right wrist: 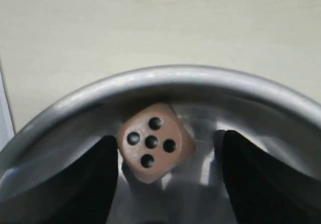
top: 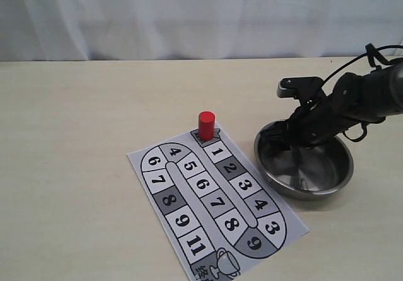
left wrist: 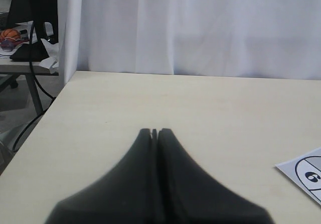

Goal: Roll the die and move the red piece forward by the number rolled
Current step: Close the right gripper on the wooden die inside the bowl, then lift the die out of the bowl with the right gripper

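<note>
The die (right wrist: 153, 147), a pale brown cube with five dark pips facing the camera, lies inside the steel bowl (right wrist: 165, 78) against its wall. My right gripper (right wrist: 168, 153) is open, its two black fingers (right wrist: 95, 179) standing on either side of the die, one close beside it. In the exterior view the right gripper (top: 291, 136) reaches down into the bowl (top: 340, 167) and hides the die. The red piece (top: 206, 125), an upright red cylinder, stands at the start end of the numbered paper board (top: 214, 199). My left gripper (left wrist: 155, 132) is shut on nothing over bare table.
The board's corner (left wrist: 307, 176) shows in the left wrist view. A white curtain (top: 189, 16) backs the table. Beyond the table's edge stand a side desk with clutter (left wrist: 20, 43) and hanging cables (left wrist: 35, 83).
</note>
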Robot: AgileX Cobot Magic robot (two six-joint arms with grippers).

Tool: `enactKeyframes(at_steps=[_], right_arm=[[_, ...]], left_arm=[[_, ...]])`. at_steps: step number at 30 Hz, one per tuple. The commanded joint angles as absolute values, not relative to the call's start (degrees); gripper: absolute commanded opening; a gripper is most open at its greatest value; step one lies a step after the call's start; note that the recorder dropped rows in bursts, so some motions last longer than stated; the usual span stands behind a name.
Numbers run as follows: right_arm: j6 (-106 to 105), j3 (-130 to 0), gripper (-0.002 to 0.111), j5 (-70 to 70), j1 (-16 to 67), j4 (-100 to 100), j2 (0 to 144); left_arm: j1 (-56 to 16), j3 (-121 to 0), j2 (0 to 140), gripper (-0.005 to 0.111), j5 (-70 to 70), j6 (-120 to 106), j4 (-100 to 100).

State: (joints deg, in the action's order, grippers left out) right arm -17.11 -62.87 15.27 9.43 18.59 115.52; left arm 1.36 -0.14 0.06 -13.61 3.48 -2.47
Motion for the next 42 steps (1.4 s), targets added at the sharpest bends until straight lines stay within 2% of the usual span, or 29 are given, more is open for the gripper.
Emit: enactKeyframes(at_steps=[1, 4, 10, 15, 19, 25, 35, 42], right_arm=[[-17.35, -63.25, 0.05, 14.52, 9.53, 18.86, 115.51], [-17.35, -63.25, 0.044, 13.56, 9.53, 18.86, 115.51], [-19.89, -63.25, 0.052, 13.42, 9.53, 18.86, 115.51], [-20.37, -63.25, 0.049, 13.16, 9.53, 18.86, 115.51], [-20.37, -63.25, 0.034, 13.38, 9.53, 18.86, 115.51], [-20.37, -63.25, 0.004, 14.83, 9.53, 18.86, 115.13], [-19.31, -63.25, 0.004, 23.14, 8.15, 15.98, 104.65], [-16.28, -64.26, 0.004, 8.46, -1.2, 15.59, 108.19]], left_arm=[[1.36, 0.0, 0.0, 0.0, -13.02, 3.69, -2.43], [1.36, 0.0, 0.0, 0.0, -13.02, 3.69, -2.43], [1.36, 0.0, 0.0, 0.0, -13.02, 3.69, -2.43], [1.36, 0.0, 0.0, 0.0, -13.02, 3.69, -2.43], [1.36, 0.0, 0.0, 0.0, -13.02, 3.69, -2.43], [1.36, 0.0, 0.0, 0.0, -13.02, 3.69, -2.43], [1.36, 0.0, 0.0, 0.0, -13.39, 3.69, -2.43], [1.36, 0.0, 0.0, 0.0, -13.39, 3.69, -2.43]])
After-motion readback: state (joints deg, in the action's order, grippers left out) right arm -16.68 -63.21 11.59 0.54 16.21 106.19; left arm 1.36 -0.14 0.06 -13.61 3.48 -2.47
